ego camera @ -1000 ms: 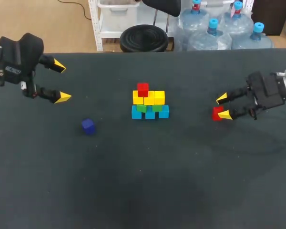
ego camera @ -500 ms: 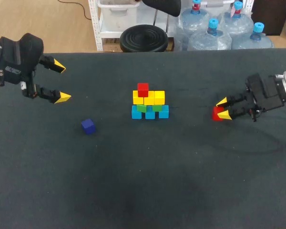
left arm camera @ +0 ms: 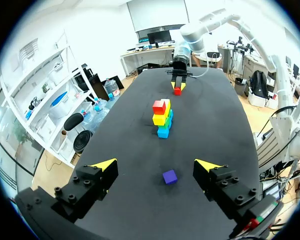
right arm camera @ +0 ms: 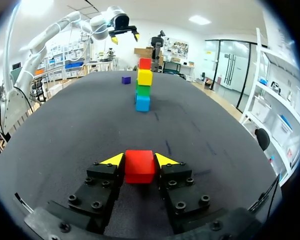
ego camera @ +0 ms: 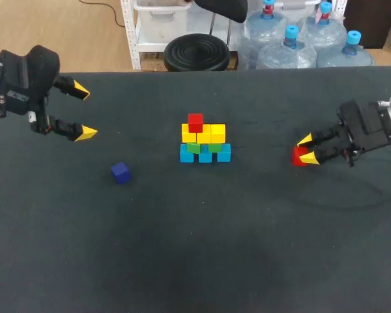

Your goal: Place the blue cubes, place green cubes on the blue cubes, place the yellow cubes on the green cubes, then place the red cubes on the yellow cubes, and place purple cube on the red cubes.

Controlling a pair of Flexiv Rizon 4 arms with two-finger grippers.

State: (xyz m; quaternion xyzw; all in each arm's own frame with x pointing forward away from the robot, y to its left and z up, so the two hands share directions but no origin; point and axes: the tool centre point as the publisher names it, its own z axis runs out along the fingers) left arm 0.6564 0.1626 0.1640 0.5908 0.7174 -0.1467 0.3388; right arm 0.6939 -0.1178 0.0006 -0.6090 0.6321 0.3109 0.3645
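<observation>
A stack of cubes (ego camera: 204, 140) stands mid-table: blue ones at the base, green above, yellow above those, and one red cube (ego camera: 195, 122) on top at its left. My right gripper (ego camera: 307, 149) at the table's right is shut on a second red cube (right arm camera: 139, 165), both yellow-tipped fingers pressing its sides. A purple cube (ego camera: 120, 172) lies alone left of the stack, also seen ahead of my left gripper (left arm camera: 155, 166) as the purple cube (left arm camera: 170, 176). My left gripper (ego camera: 83, 111) hangs open over the far left, holding nothing.
Dark table cloth (ego camera: 195, 248) stretches wide in front of the stack. Nothing else lies on the table besides the cubes.
My right gripper's fingers have closed onto the red cube and shifted slightly right with it. The left arm, the stack and the purple cube have stayed put.
</observation>
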